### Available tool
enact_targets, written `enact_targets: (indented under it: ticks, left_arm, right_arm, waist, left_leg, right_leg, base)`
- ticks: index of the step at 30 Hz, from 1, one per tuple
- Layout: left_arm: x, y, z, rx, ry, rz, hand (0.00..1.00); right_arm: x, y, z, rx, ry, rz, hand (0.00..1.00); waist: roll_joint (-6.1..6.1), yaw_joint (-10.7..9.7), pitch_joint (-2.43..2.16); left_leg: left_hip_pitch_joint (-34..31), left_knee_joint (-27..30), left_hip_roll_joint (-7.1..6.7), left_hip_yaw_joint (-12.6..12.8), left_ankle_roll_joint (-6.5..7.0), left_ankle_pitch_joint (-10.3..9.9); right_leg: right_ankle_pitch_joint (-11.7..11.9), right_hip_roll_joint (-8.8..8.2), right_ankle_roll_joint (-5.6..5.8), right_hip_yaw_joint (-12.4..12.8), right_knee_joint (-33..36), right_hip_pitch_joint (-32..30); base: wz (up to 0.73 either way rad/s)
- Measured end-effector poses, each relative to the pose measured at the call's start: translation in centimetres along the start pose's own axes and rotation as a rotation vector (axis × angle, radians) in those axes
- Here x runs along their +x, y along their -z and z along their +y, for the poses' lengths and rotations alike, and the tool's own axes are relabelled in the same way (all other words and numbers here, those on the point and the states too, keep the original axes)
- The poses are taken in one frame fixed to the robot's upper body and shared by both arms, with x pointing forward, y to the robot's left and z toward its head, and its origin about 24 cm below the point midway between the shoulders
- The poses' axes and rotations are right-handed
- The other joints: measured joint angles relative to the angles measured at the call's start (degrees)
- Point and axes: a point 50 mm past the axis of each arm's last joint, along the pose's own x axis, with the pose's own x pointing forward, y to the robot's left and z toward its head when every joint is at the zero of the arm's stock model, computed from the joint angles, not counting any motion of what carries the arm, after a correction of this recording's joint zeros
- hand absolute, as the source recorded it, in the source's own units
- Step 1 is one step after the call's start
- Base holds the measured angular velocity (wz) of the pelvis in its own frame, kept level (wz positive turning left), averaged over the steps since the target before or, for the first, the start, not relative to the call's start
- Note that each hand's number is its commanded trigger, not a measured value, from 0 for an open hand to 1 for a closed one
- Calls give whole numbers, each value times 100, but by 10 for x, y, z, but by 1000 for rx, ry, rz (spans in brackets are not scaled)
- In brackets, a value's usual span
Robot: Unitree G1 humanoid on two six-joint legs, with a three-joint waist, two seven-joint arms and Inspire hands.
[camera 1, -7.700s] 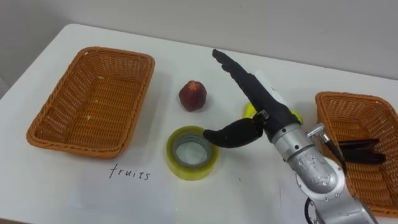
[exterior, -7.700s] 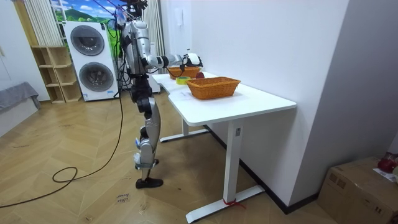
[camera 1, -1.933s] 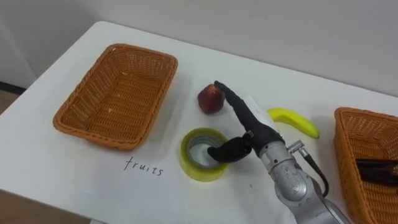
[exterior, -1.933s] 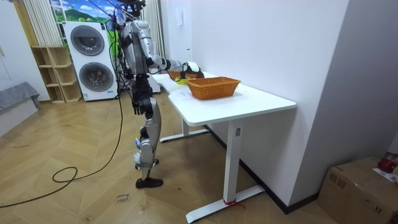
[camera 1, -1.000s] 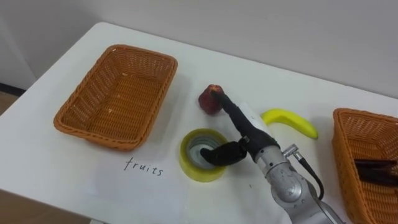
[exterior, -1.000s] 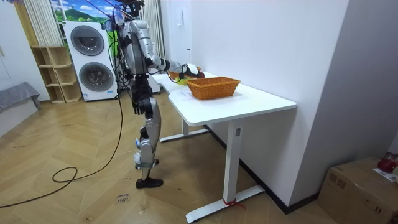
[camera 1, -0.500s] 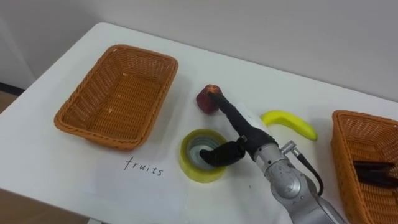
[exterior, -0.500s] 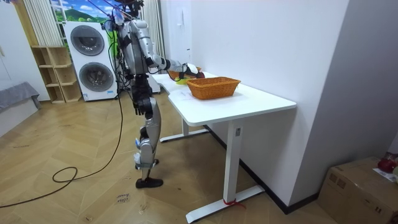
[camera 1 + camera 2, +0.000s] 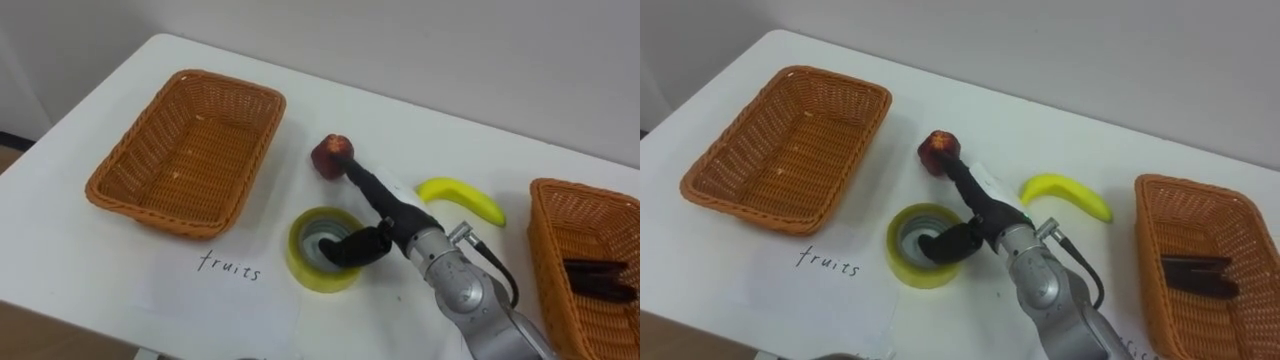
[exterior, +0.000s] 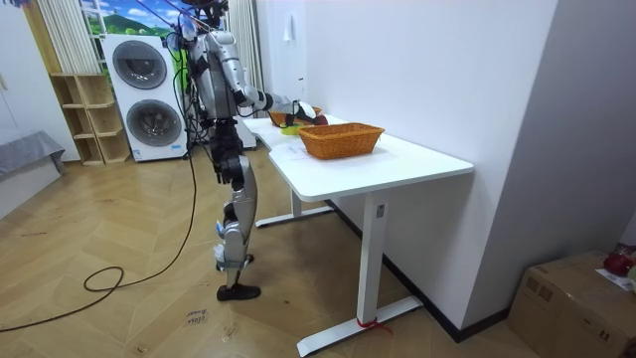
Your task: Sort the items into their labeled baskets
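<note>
Room view: robot standing at white table (image 10: 397, 159). Eye views: right hand (image 9: 396, 222), fingers straight, touches dark-red apple (image 9: 330, 153); thumb over yellow tape roll (image 9: 305, 272).

**What the white counter carries**

The white counter (image 9: 430, 125) bears two wicker baskets set well apart. The left basket (image 9: 226, 83) stands toward one end and the right basket (image 9: 546, 225), with a dark object (image 9: 600, 280) inside, toward the other. Between them lie a red fruit (image 9: 331, 155), a banana (image 9: 462, 197) and a yellow roll of tape (image 9: 318, 280). The tape sits at the edge of a handwritten sheet of paper (image 9: 200, 300).
</note>
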Motion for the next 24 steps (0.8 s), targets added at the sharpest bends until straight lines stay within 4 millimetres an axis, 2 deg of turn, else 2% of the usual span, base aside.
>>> enact_targets:
  ticks: [24]
  left_arm:
    - [0,-8,2,28,-12,-33,0]
  right_arm:
    - [3,-4,4,-60,-64,17,100]
  waist:
    - [-33,3,-22]
  left_leg:
    - [0,2,7,21,-1,-1]
  right_leg:
    - [1,3,-1,2,4,-7]
  base:
    - [0]
